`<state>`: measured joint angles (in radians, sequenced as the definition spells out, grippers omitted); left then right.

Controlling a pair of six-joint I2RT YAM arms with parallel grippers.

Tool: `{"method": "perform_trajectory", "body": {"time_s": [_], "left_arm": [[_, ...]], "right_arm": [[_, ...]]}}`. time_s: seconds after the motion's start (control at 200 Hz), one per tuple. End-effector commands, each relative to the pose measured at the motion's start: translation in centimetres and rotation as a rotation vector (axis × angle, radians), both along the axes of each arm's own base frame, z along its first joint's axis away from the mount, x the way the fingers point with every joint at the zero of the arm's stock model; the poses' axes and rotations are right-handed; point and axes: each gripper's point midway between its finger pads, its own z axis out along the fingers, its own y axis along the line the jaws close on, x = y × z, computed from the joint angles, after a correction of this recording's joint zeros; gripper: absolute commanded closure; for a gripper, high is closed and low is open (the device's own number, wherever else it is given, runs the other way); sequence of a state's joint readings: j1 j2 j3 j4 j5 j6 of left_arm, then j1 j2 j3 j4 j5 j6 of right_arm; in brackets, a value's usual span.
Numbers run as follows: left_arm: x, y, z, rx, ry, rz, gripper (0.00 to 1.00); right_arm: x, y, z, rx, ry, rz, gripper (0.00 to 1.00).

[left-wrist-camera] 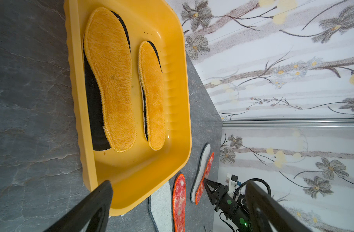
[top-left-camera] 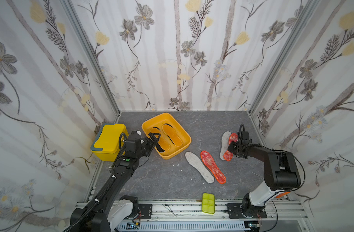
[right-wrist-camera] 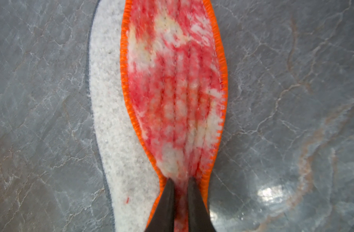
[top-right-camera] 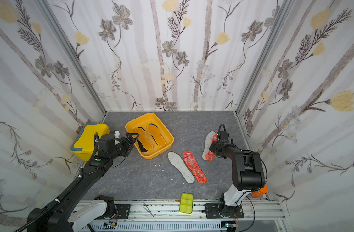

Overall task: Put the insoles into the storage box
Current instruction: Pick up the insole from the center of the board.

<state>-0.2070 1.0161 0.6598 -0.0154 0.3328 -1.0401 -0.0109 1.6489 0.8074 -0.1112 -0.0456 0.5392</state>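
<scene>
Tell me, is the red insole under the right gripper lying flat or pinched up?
Pinched up. The right gripper is shut on the red insole, bunching it into lengthwise folds.

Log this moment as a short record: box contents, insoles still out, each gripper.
In storage box: two orange-yellow insoles, each lying on one of the black insoles
On table: near felt insole beside near red insole; far felt insole partly under far red insole
Left gripper: open, empty, at the box's rim
Right gripper: shut on far red insole, fabric puckered at the pinch
Off-task: yellow lidded box, lime-green case
</scene>
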Motion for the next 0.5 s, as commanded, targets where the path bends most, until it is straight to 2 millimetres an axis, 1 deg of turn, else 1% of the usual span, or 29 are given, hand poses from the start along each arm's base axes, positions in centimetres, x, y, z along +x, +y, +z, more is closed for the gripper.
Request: {"method": "perform_trajectory", "body": {"time_s": [0.0,0.035,0.07,0.08,0.095,0.345,0.42,0.495], "left_arm": [[0.2,0.2,0.4,0.003,-0.02,0.01,0.0],[0.2,0.2,0.4,0.002,-0.019,0.01,0.0],[0.2,0.2,0.3,0.003,-0.018,0.01,0.0],[0.2,0.1,0.3,0.003,-0.017,0.01,0.0],[0.2,0.1,0.4,0.002,-0.018,0.009,0.0],[0.2,0.1,0.3,0.001,-0.018,0.008,0.0],[0.3,0.1,0.3,0.001,-0.019,0.007,0.0],[0.3,0.1,0.4,0.0,-0.02,0.005,0.0]], "right_arm": [[-2.3,-0.1,-0.7,-0.002,0.084,0.015,0.92],[-2.0,0.1,-0.1,0.002,0.059,0.028,0.95],[-2.0,0.1,0.0,0.001,0.05,0.034,0.97],[-1.8,0.1,0.8,0.0,0.025,0.034,0.99],[-1.7,0.0,1.2,-0.004,0.014,0.031,1.0],[-1.2,-0.4,5.0,-0.02,-0.098,0.052,1.0],[-1.0,-0.3,6.5,-0.025,-0.142,0.072,1.0],[-0.6,0.1,8.4,-0.025,-0.201,0.106,1.0]]}}
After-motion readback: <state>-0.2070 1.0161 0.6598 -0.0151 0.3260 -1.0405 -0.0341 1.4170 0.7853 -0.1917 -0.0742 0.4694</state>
